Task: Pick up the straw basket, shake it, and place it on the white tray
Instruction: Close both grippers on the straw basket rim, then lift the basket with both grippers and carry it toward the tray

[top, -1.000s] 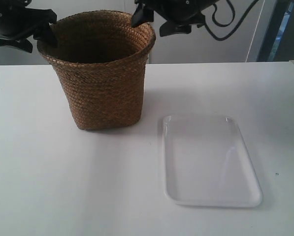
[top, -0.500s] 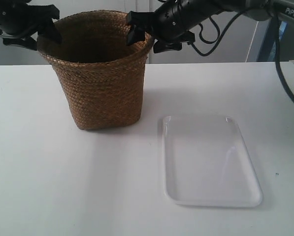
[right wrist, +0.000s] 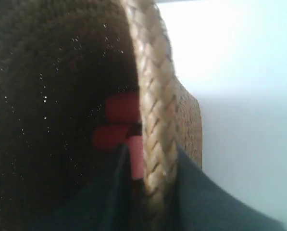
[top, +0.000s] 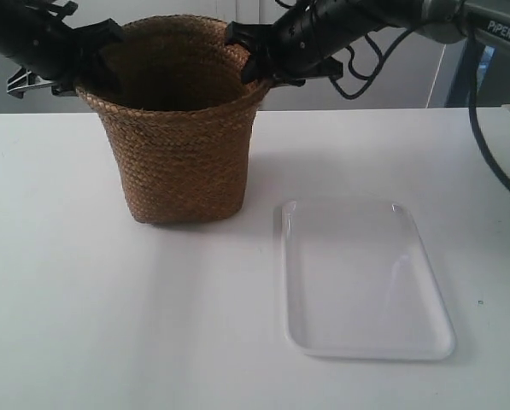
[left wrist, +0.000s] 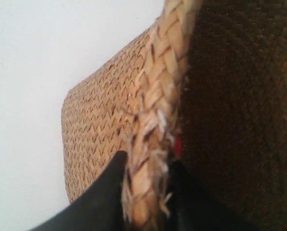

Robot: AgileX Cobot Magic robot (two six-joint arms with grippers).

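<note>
The straw basket [top: 182, 145] stands upright on the white table, left of the white tray [top: 357, 282], which lies flat and holds nothing. The gripper [top: 96, 53] of the arm at the exterior view's left sits on the basket's left rim. The other arm's gripper [top: 248, 53] sits on the right rim. In the left wrist view my left gripper [left wrist: 145, 166] is shut on the braided rim [left wrist: 157, 110], one finger outside, one inside. My right gripper [right wrist: 153, 156] pinches the rim [right wrist: 155, 96] the same way, a red sliver showing beside its inner finger.
Red rounded things [right wrist: 119, 108] show deep in the basket's dark inside. The white table [top: 109, 325] stretches in front of the basket and round the tray. Black cables [top: 383, 43] hang behind the arm at the right. A wall stands at the back.
The right gripper came down from above the basket onto its rim; the left was already at the rim. The rim's left side shifted slightly inward. The basket's base and the tray stayed put.
</note>
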